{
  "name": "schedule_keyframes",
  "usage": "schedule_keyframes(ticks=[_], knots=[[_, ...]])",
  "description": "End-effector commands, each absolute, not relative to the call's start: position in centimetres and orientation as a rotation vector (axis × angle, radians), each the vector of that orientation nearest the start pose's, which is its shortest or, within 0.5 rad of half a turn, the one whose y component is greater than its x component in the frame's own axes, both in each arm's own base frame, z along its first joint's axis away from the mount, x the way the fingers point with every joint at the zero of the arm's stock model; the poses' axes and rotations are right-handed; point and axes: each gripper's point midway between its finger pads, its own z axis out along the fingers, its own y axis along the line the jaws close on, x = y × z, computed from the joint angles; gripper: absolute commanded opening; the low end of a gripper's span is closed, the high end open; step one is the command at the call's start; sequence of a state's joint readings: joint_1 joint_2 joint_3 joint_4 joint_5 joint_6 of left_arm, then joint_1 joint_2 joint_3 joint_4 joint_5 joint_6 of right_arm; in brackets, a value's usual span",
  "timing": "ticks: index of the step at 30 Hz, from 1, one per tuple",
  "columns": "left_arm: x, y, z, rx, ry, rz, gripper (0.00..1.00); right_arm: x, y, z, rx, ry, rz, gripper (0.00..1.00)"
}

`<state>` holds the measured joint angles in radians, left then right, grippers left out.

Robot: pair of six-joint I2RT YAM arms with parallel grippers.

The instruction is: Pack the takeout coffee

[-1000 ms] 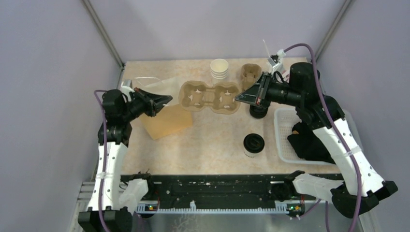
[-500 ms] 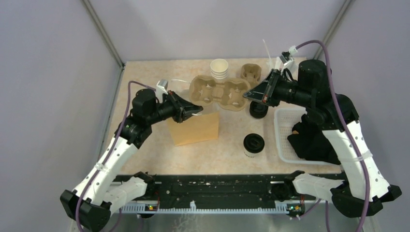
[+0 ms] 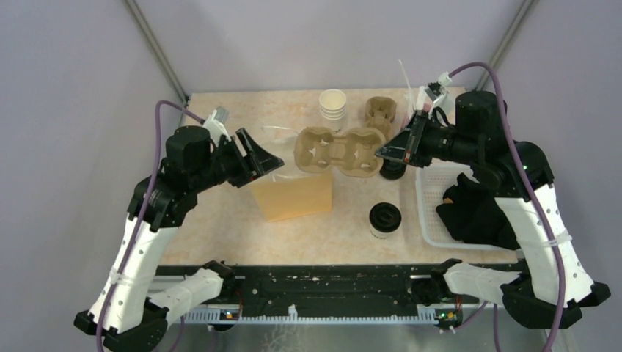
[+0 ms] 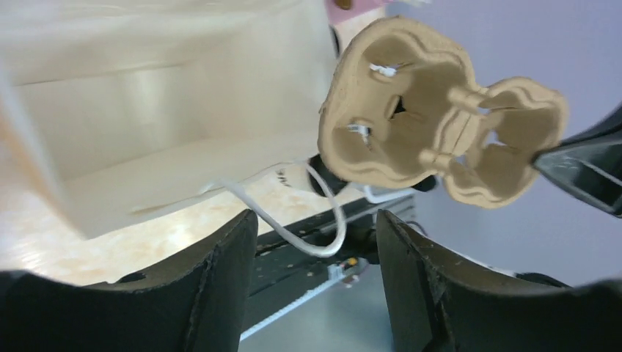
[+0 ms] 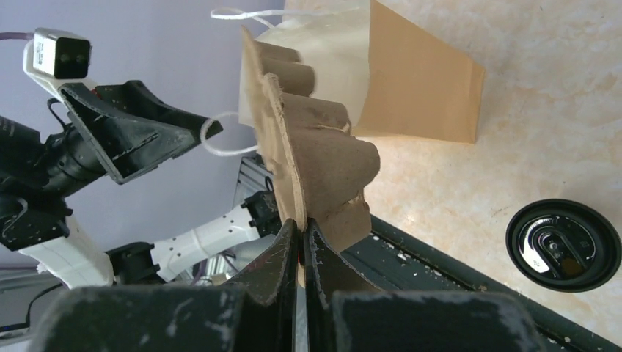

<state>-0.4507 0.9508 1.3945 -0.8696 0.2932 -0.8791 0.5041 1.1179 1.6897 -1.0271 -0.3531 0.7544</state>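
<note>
The takeout coffee [image 3: 385,218], a white cup with a black lid [image 5: 563,246], stands alone on the table right of the brown paper bag [image 3: 293,196]. My right gripper [image 3: 383,152] is shut on the edge of a cardboard cup carrier [image 3: 339,150], which hangs beside the bag's open top. The wrist view shows the jaws [image 5: 301,229] pinching the carrier's rim [image 5: 315,158]. My left gripper [image 3: 265,157] stands open at the bag's left. The bag's white handle loop [image 4: 326,224] hangs loose between its fingers [image 4: 315,218], and the bag's mouth [image 4: 161,125] is open.
A stack of lidless white cups [image 3: 332,103] and a second carrier [image 3: 381,111] stand at the back. A pile of black lids [image 3: 393,171] sits partly hidden under the right gripper. A white basket [image 3: 427,213] with black contents lies at the right.
The left gripper carried the bag to the right, then opened and let go of its handle, drawing back left. The right gripper shifted the carrier slightly to the right.
</note>
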Motion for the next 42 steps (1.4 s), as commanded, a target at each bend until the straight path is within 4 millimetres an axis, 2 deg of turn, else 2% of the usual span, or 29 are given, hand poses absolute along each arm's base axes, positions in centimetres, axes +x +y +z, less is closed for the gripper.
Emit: schedule_keyframes(ticks=[1, 6, 10, 13, 18, 23, 32, 34, 39, 42], knots=[[19.4, -13.8, 34.6, -0.267, 2.235, -0.732, 0.66, 18.7, 20.7, 42.3, -0.039, 2.157, 1.123, 0.00], [20.6, -11.4, 34.7, -0.373, 2.231, -0.558, 0.66, 19.0, 20.4, 42.4, -0.049, 2.180, 1.075, 0.00], [22.4, -9.7, 34.4, -0.459, 2.183, -0.429, 0.63, 19.2, 20.5, 42.7, -0.057, 2.188, 1.072, 0.00], [24.0, -9.3, 34.6, -0.465, 2.164, -0.361, 0.59, 19.2, 20.9, 42.9, -0.074, 2.201, 1.080, 0.00], [25.9, -8.5, 33.4, -0.430, 2.218, -0.195, 0.58, 19.4, 21.7, 43.0, -0.099, 2.211, 1.090, 0.00], [27.3, -8.3, 31.7, -0.390, 2.269, -0.136, 0.56, 19.6, 22.2, 42.9, -0.110, 2.213, 1.097, 0.00], [29.5, -9.8, 28.6, -0.335, 2.305, -0.187, 0.35, 19.8, 22.6, 42.5, -0.128, 2.240, 1.091, 0.00], [29.8, -9.8, 28.1, -0.326, 2.318, -0.173, 0.28, 19.7, 22.6, 42.5, -0.127, 2.252, 1.079, 0.00], [30.9, -10.5, 29.5, -0.254, 2.237, -0.220, 0.08, 19.8, 22.7, 42.1, -0.122, 2.290, 1.062, 0.00], [31.4, -11.0, 30.5, -0.222, 2.178, -0.262, 0.01, 19.9, 23.0, 41.7, -0.121, 2.315, 1.055, 0.00]])
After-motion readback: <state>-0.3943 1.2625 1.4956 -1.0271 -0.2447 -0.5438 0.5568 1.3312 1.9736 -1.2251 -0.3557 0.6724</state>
